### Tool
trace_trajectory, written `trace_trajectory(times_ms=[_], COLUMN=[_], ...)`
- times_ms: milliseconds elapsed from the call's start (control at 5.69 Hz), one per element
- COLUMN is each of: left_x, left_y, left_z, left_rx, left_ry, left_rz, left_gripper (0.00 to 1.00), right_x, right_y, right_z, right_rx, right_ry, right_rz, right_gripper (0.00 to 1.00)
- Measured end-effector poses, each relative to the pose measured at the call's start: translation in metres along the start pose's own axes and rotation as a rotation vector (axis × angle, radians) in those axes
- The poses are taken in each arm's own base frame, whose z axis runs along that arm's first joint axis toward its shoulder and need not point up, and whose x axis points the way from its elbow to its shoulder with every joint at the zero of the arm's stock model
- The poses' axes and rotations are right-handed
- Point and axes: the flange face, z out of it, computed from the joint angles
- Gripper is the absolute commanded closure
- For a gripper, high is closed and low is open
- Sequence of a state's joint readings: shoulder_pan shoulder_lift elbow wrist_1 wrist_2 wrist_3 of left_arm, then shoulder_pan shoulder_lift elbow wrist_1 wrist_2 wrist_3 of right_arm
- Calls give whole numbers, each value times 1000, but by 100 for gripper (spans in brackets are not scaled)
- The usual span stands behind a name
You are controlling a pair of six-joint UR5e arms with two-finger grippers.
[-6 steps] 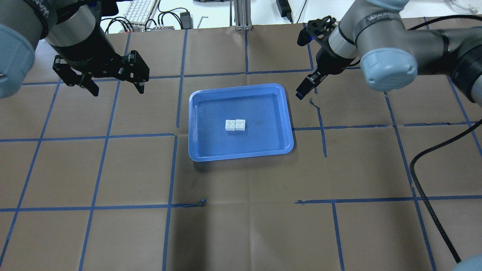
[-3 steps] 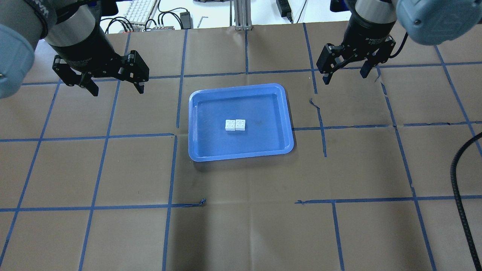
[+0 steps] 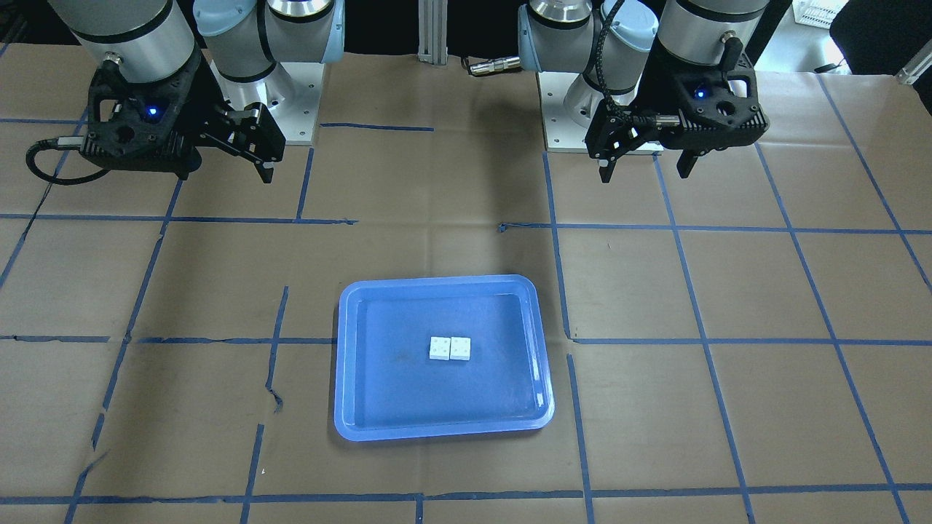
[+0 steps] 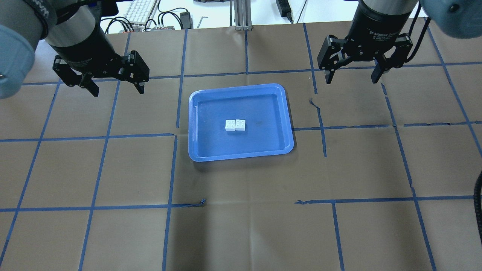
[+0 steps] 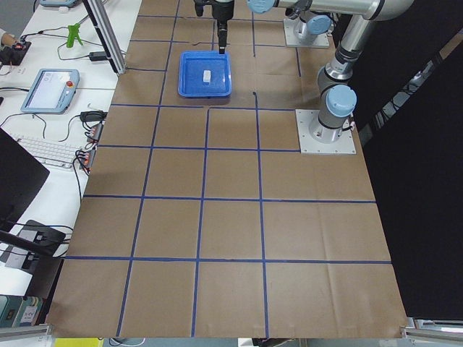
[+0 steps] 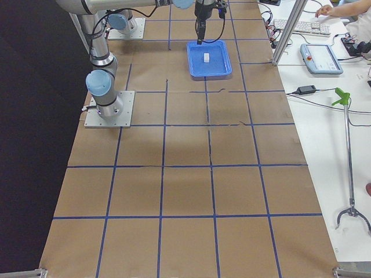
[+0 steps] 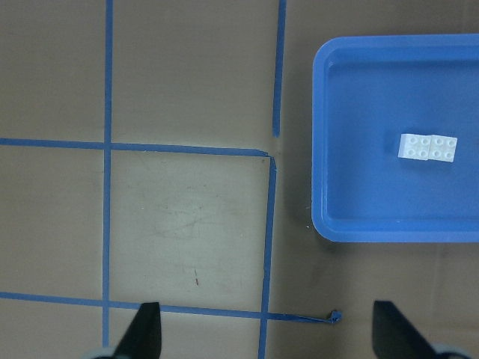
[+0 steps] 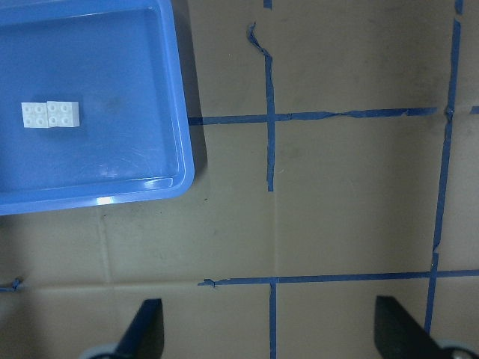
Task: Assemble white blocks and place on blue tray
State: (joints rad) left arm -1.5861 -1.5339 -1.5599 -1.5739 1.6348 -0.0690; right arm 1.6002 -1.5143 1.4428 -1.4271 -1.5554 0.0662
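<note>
The two white blocks [image 4: 235, 125] sit side by side, touching, on the floor of the blue tray [image 4: 263, 141] near its middle. They also show in the front view [image 3: 450, 348] and both wrist views [image 7: 427, 148] [image 8: 51, 114]. My left gripper [image 4: 118, 91] hangs open and empty above the paper, left of the tray. My right gripper [image 4: 352, 81] hangs open and empty above the paper, beyond the tray's far right corner. Neither gripper touches the blocks or the tray.
Brown paper with a blue tape grid covers the table. A keyboard and cables [image 4: 141, 9] lie beyond the far edge, next to an aluminium post [image 4: 241, 15]. A black cable [image 4: 478, 203] hangs at the right edge. The arm bases [image 3: 582, 109] stand on the near side of the tray.
My right arm has swung up and turned its wrist, so the right gripper now points straight down farther right of the tray. The left gripper, the blocks and the tray have not moved.
</note>
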Motion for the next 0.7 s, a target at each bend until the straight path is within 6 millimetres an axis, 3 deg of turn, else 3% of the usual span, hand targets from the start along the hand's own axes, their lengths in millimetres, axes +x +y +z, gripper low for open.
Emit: trace_trajectory(times_ms=[703], left_x=[0], left_y=[0], left_z=[-1], left_rx=[-1], left_ry=[1], left_rz=[-2], left_gripper=[1], right_x=[10], right_y=[-3], right_z=[4], right_rx=[-6], right_ry=[-4], right_rz=[27], right_gripper=[0])
